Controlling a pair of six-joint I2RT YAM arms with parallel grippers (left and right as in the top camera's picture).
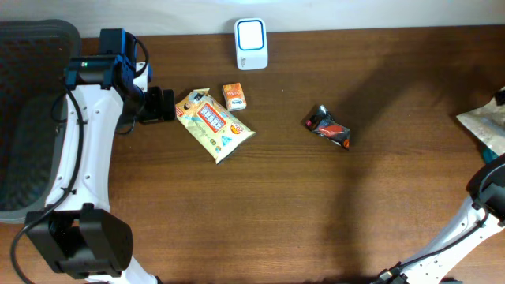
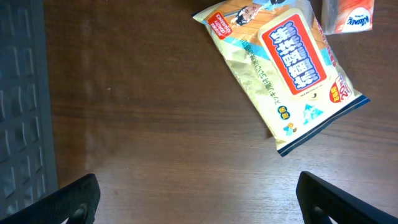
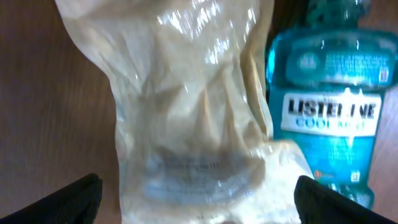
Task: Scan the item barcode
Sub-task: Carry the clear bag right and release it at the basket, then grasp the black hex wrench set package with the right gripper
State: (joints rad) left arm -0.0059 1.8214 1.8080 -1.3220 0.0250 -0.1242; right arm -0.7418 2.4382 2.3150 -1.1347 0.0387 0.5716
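A white barcode scanner (image 1: 251,43) stands at the table's back edge. On the wood lie a yellow snack bag (image 1: 213,124) (image 2: 283,68), a small orange box (image 1: 233,96) (image 2: 348,15) and a black packet (image 1: 328,128). My left gripper (image 1: 162,104) (image 2: 198,186) hangs open just left of the snack bag, with only bare wood between its fingers. A shiny cream bag (image 1: 483,124) (image 3: 186,112) lies at the far right edge. My right gripper (image 3: 199,193) is open right over it, its fingers spread wide on either side of the bag.
A teal Listerine bottle (image 3: 329,106) lies beside the cream bag, toward the table's front. A black mesh bin (image 1: 31,118) (image 2: 22,106) fills the left side, close behind my left arm. The right arm's white link (image 1: 465,229) crosses the front right corner.
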